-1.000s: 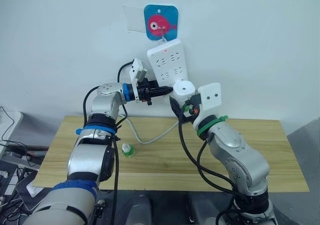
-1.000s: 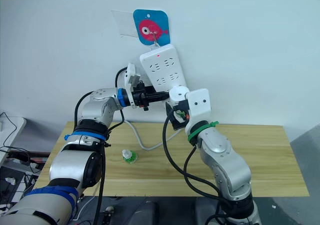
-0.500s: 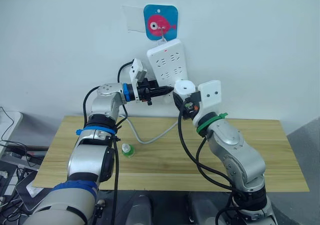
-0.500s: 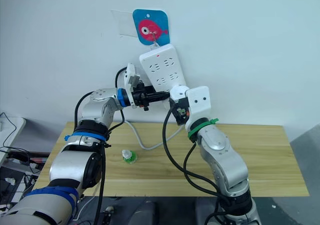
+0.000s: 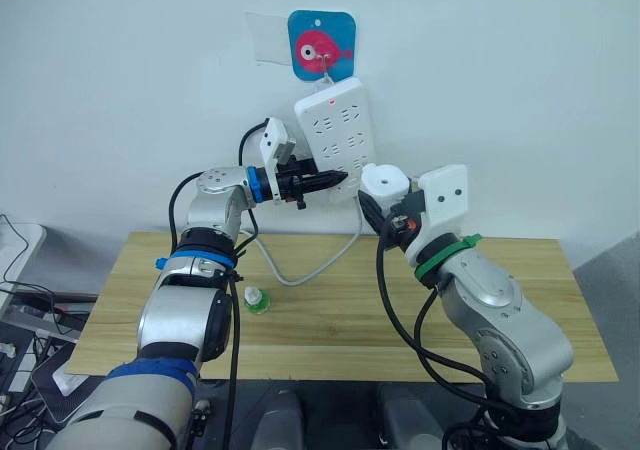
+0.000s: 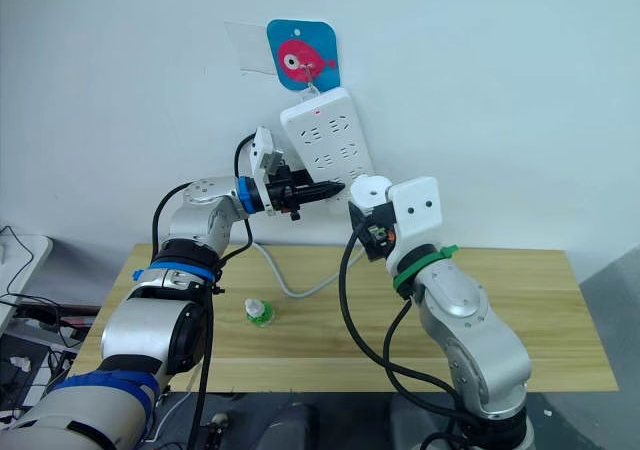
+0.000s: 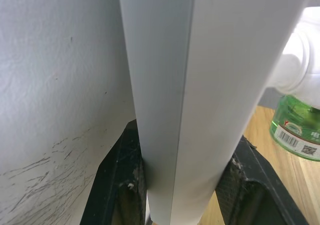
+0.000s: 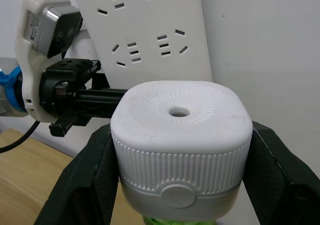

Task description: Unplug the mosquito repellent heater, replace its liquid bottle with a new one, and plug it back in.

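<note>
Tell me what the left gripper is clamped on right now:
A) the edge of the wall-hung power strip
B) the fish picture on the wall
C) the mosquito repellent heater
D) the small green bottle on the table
A: in the left wrist view the left gripper has its black fingers on both sides of the power strip's edge, while the right gripper holds the mosquito repellent heater.

the heater (image 8: 180,135) is showing plain white with fine ribbing round its side and a green bottle (image 7: 295,127) under it. the power strip (image 5: 335,125) is glowing white with a red light. the fish sticker (image 5: 322,45) is showing pink on blue, above a pale wooden table (image 5: 560,310).
</note>
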